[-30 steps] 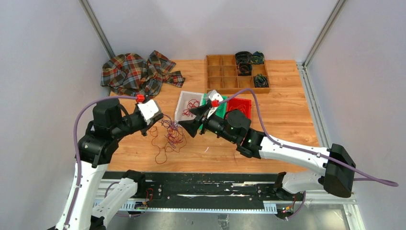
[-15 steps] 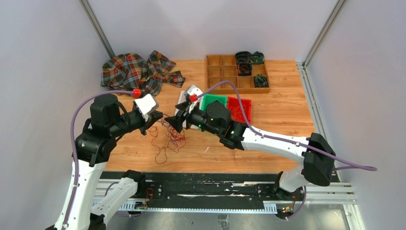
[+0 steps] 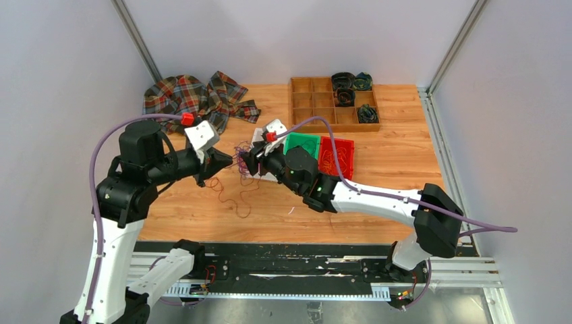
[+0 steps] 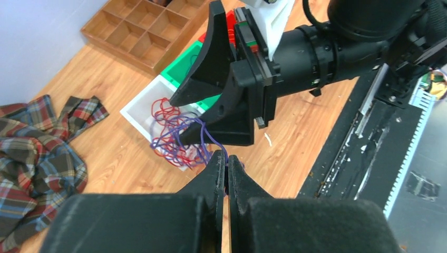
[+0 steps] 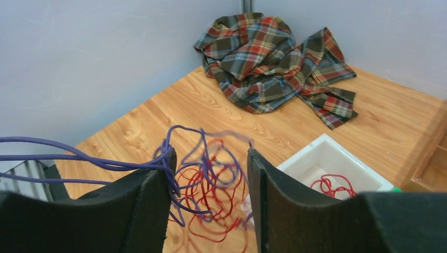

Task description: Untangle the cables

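Pinch on the purple cable (image 4: 176, 134) at the left gripper (image 4: 226, 164), fingertips pressed together with the strand caught between. Meets the right gripper (image 5: 210, 158) almost tip to tip, just ahead, fingers there spread apart and clamping nothing, though with purple loops draped across one finger (image 5: 153, 195). Hangs the tangle (image 3: 240, 150), purple wound through the red cable (image 5: 216, 184), in the air between and just below the two tips, over the near corner of the white tray (image 4: 138, 108) as seen from the left wrist. Leaves only a thin red loop trailing onto the table (image 3: 398, 175) below the left gripper. Suggests a bundle now lifted and stretched enough to expose the crossings of the two colours, ready for a pull apart, with the right gripper not yet committed to a strand. Against a second ago: sits higher and further forward on the left, reaches well further toward the left gripper on the right, narrows the already small gap between tips, raises the already hanging tangle a little higher. Beyond the right gripper, green tray (image 3: 300, 143), red tray (image 3: 340, 155) and wooden organiser (image 3: 313, 108); beyond the left, plaid cloth (image 3: 185, 101); all unmoved.
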